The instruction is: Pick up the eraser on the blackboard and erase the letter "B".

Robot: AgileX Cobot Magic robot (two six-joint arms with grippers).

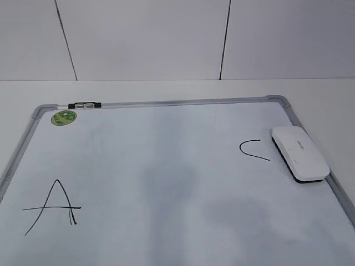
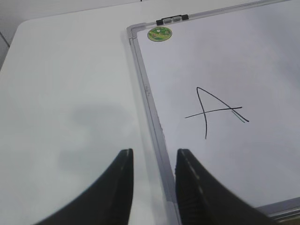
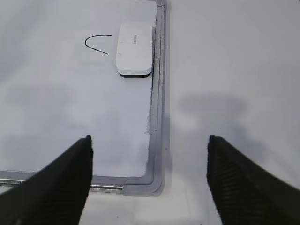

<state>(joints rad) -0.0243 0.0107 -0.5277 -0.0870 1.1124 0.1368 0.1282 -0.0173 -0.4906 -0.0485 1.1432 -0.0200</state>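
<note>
Two empty, parted pincers, left and right; no "B" visible; next, right reaches the eraser on the blackboard.

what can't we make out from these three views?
- Letter "B": not in any view; the middle of the blackboard shows only grey smudges.
- Eraser lettering: too small to read, exterior and right wrist views.
- Both pincers: absent from the exterior view.
- Blackboard's near edge: cut off by the exterior view's bottom border.

White table, grey-framed blackboard lying flat on it
</note>
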